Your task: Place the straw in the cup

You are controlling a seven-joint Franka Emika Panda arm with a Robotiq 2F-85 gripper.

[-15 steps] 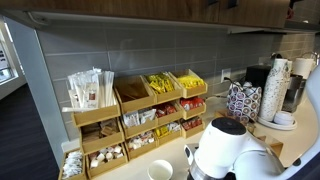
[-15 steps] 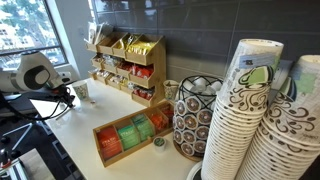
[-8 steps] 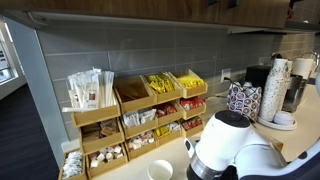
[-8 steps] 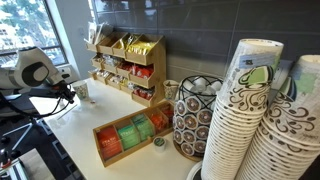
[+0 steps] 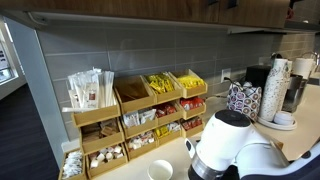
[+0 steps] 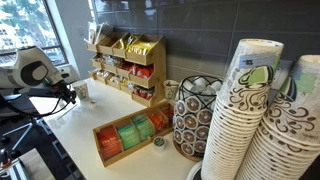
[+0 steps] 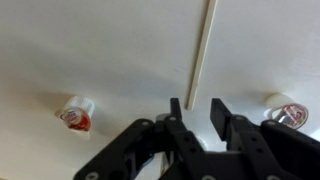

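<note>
In the wrist view a thin white straw (image 7: 203, 45) lies flat on the white counter, running from the top edge down to my fingertips. My gripper (image 7: 197, 112) is open just above the counter, and the straw's near end lies in the gap between the two black fingers, not clamped. The small white cup (image 5: 160, 170) stands on the counter in front of the wooden organiser, beside my arm (image 5: 232, 145). It also shows next to my gripper (image 6: 68, 95) as a pale cup (image 6: 82, 91). I cannot make out the straw in either exterior view.
Two small creamer pots (image 7: 76, 113) (image 7: 283, 111) lie on the counter either side of my fingers. A wooden condiment organiser (image 5: 130, 120) stands against the wall. A wooden tea box (image 6: 130, 135), a pod holder (image 6: 195, 115) and tall stacks of patterned cups (image 6: 245, 120) stand further along.
My arm shifted slightly between one second and half a second ago; since then my gripper has begun to open.
</note>
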